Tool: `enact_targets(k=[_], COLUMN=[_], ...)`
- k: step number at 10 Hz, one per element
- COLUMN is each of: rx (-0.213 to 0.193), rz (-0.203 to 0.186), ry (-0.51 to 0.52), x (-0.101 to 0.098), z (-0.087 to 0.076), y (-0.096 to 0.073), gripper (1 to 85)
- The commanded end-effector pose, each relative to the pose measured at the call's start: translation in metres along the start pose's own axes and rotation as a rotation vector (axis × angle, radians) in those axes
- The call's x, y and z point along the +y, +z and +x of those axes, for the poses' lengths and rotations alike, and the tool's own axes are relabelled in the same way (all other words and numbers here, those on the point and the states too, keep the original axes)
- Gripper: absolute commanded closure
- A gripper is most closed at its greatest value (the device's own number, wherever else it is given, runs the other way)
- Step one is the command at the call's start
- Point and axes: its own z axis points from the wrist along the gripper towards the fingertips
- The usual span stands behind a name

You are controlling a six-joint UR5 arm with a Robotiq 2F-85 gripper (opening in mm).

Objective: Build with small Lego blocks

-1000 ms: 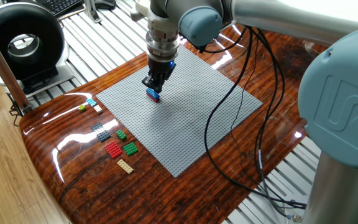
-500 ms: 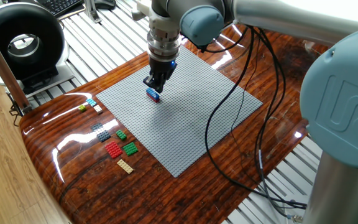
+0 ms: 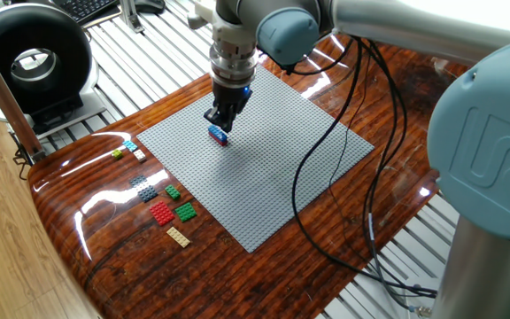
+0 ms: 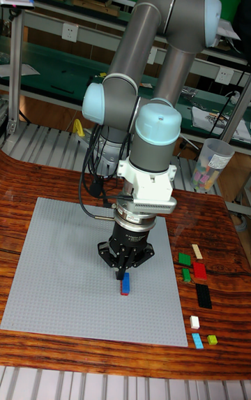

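**Fingers just above the blue-and-red stack on the baseplate**

Fingers (image 3: pixel 221 121) point straight down at a small stack (image 3: pixel 218 134) of blocks, blue on top with red under it, which sits on the grey baseplate (image 3: pixel 273 177) near its middle-left part in the fixed view. The tips look close together and just over the stack; in the tall view they seem to touch its upper end (image 4: pixel 125 281). Whether they are pinching the top block or only resting above it, I cannot tell from these pictures.

My judgement is that the step in hand is placing or pressing a block onto the stack. If the block is seated, the next move calls for a straight lift away, without pulling the stack off the studs, and then a trip to the spare blocks.

These spare blocks lie on the wooden surface (image 3: pixel 237 275) beside the plate edge: a red one (image 3: pixel 161 213), green ones (image 3: pixel 185 211), a tan one (image 3: pixel 178 237), dark grey ones (image 3: pixel 142 187), and small cyan (image 3: pixel 130 145), yellow-green (image 3: pixel 118 154) and white (image 3: pixel 139 155) pieces further along.

Compared with one second ago, the gripper has not moved over the stack; the stack and the spare blocks have not shifted.
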Motion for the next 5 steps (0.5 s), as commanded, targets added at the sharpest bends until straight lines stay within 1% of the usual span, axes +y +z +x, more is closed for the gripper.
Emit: enact_targets(k=[1,3,5], rx=[-0.004,-0.003,-0.001], rz=[-0.01,-0.007,-0.01], ry=[0.009,0.008,-0.004], x=[0.0023,0.0008,-0.0036], z=[-0.0017,-0.0013,0.0005], y=[-0.0006,-0.0012,-0.0057], gripper=[84.3,84.3,84.3])
